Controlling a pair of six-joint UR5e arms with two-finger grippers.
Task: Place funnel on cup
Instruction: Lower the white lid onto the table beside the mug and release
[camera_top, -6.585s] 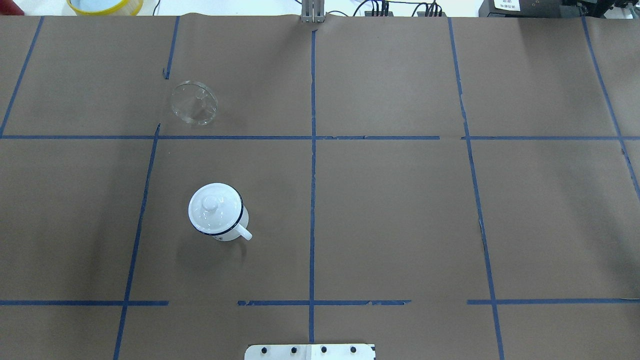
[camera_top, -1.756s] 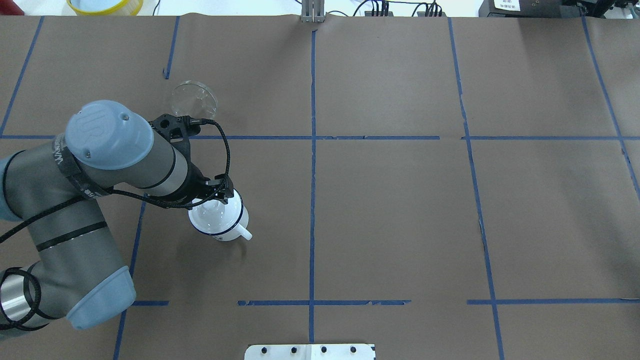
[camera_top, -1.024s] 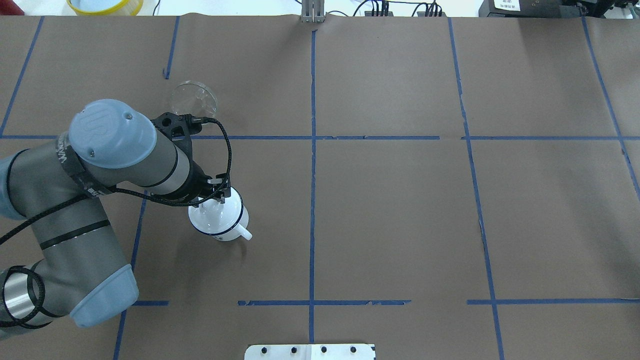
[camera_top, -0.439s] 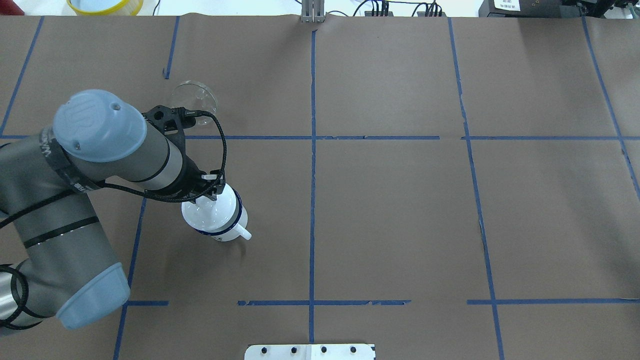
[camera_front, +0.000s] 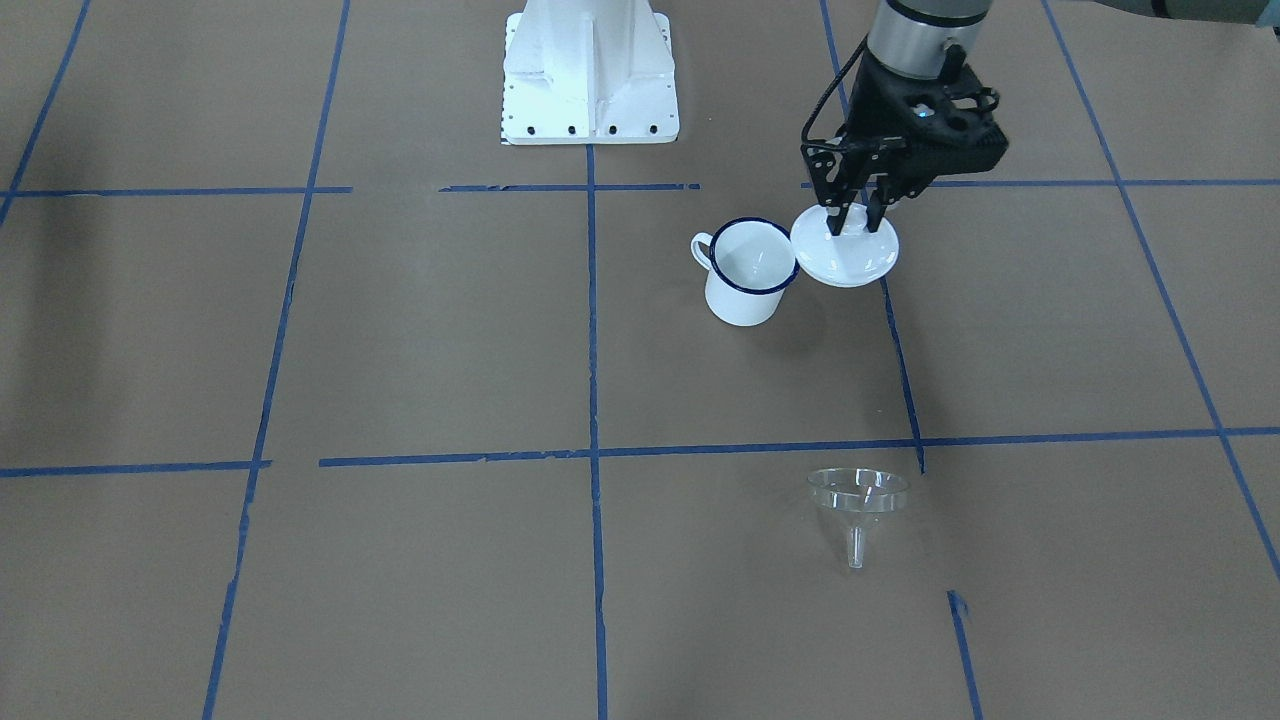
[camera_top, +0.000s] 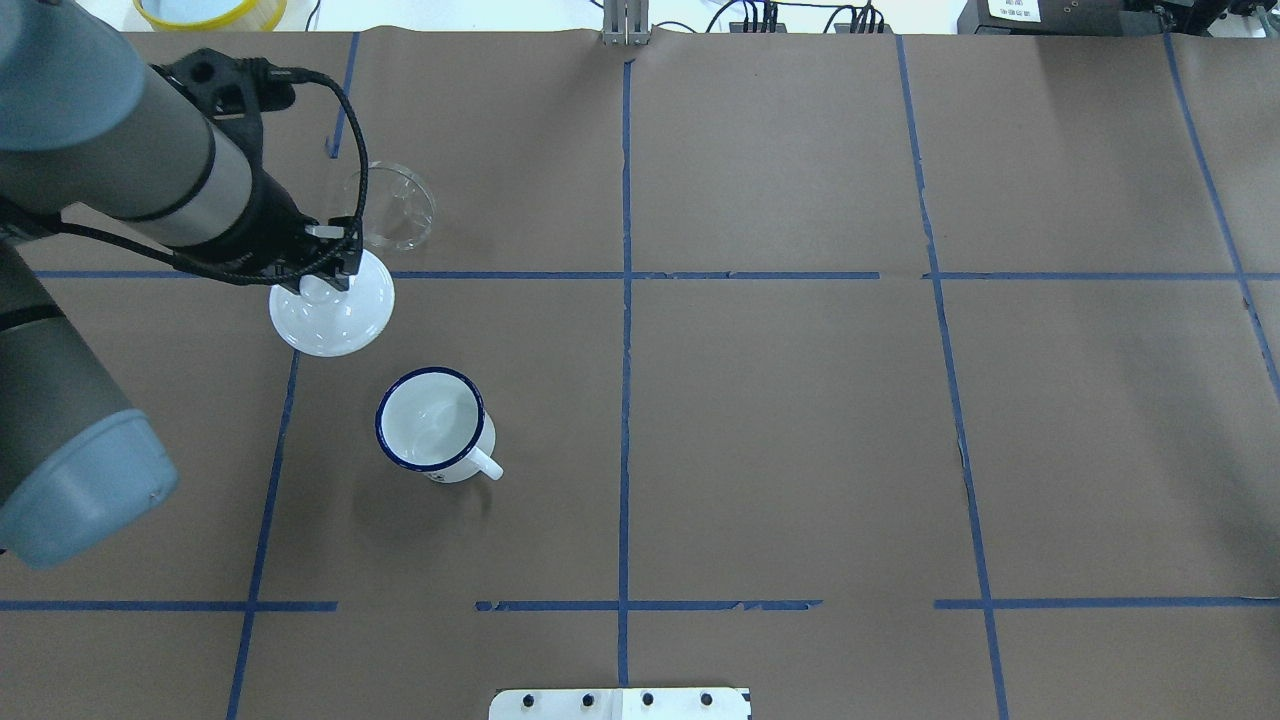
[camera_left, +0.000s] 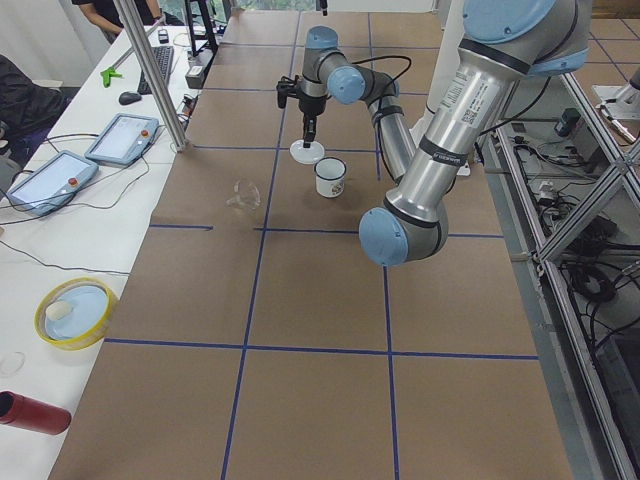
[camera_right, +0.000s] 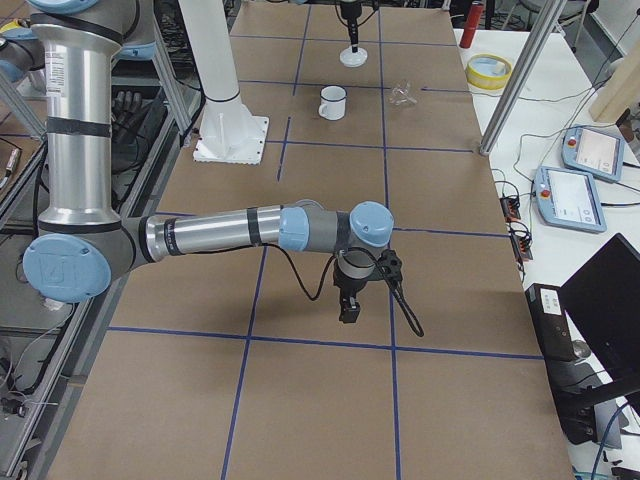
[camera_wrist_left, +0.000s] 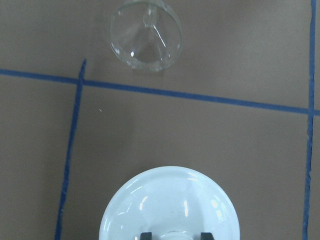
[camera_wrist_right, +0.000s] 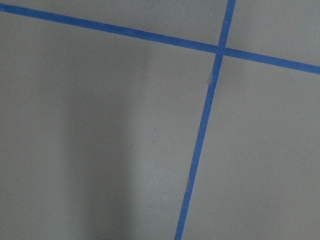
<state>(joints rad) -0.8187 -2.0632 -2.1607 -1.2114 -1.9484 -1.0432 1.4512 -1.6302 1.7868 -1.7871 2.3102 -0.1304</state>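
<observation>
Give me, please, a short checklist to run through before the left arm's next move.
1. Lid off the cup: ok.
2. Cup upright, mouth open: ok.
3. Left gripper jaws shut on the lid's knob: ok.
4. Left gripper free for the funnel: not ok, it holds the lid.
5. Funnel apart from the lid, untouched: ok.
6. Right gripper far from the cup: ok; its jaws: empty; whether open or shut, cannot tell.

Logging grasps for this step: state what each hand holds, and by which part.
The left hand holds the white lid by its knob. The right hand holds nothing.
</observation>
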